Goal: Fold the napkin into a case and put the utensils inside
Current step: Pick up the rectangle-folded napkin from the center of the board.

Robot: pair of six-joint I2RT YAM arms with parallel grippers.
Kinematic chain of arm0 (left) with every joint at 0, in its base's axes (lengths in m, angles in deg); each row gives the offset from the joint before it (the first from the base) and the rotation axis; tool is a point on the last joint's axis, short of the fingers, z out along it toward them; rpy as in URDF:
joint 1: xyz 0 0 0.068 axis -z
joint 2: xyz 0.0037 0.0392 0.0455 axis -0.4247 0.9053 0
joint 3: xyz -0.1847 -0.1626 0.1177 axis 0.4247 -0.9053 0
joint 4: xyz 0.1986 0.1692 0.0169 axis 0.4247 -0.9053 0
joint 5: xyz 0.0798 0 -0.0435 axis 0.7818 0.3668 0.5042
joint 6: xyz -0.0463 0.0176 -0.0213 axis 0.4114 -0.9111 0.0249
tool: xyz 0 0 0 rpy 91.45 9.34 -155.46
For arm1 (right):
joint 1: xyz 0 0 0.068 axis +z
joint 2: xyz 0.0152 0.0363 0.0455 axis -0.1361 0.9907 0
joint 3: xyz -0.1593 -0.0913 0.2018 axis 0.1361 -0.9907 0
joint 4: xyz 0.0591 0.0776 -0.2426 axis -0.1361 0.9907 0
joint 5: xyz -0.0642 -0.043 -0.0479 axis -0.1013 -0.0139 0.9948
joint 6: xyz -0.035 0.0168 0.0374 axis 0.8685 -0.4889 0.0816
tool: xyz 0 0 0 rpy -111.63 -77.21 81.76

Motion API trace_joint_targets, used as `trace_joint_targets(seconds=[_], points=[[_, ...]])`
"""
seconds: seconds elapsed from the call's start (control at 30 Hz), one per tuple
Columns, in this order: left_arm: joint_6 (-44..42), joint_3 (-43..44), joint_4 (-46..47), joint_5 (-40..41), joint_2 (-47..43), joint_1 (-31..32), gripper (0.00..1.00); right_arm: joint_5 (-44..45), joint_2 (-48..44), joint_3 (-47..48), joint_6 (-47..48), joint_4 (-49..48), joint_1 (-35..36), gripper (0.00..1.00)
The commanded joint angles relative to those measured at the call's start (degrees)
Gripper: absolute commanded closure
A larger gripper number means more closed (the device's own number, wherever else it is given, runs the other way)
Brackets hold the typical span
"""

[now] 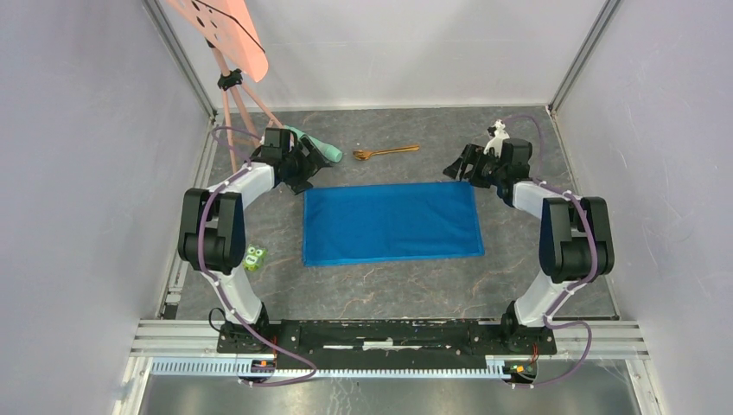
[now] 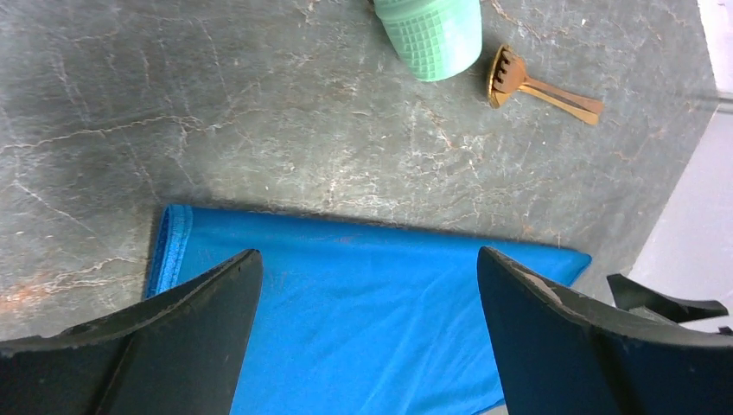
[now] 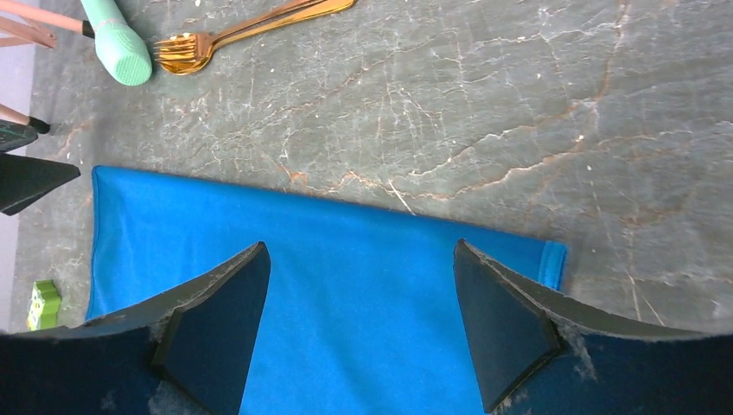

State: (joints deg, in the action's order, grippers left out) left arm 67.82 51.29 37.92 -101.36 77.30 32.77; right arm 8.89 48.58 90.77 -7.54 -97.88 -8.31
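The napkin [image 1: 391,223] lies flat in the middle of the top view. It is a bright blue, soft cloth lying as a long, smooth rectangle with a stitched hem at its short ends, and it is not yet a narrow packet. Under it is a grey table [image 1: 415,285] with pale, marble-like veins.

Above the cloth's upper edge, well apart from it, rest the utensils [image 1: 385,152]. They are thin, shiny copper-gold pieces lying close together, handles running to the right. The wrist views show fork tines at the head end. The second piece's head is a rounded spoon bowl.

Just to their left lies a mint-green cylinder [image 1: 321,147] with a gridded, ribbed end, its far part hidden behind the left arm.

The left gripper [image 1: 304,179] hangs at the cloth's upper left corner, its dark, wedge-shaped fingers spread wide with nothing between them. The right gripper [image 1: 456,169] hangs at the upper right corner, its jaws also well apart and empty. Both wrist views show blue cloth in the gap between the fingers, though I cannot tell whether the tips touch the fabric.

A small green toy [image 1: 254,257] sits near the cloth's lower left corner. A peach-coloured stand [image 1: 226,35] is cut off at the upper left of the frame.
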Motion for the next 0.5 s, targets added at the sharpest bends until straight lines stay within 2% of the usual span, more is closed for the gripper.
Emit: trace_joint_targets(seconds=[0.0,0.27,0.37,0.47], points=[[-0.2,2.5,-0.1,-1.6,2.5,0.1,0.00,-1.6,3.5,2.0,-2.5,-4.0,0.2,0.16],[-1.9,3.9,-2.5,0.7,8.3,-1.3,0.00,1.2,9.1,3.0,-0.1,-4.3,-0.1,0.16],[-3.8,4.0,-4.1,3.7,7.9,-1.7,0.00,4.0,9.8,4.0,3.4,-1.4,-0.8,0.16],[-5.6,5.0,-5.9,4.4,6.8,-1.5,0.00,8.6,9.6,7.7,8.4,6.8,-0.8,0.17]])
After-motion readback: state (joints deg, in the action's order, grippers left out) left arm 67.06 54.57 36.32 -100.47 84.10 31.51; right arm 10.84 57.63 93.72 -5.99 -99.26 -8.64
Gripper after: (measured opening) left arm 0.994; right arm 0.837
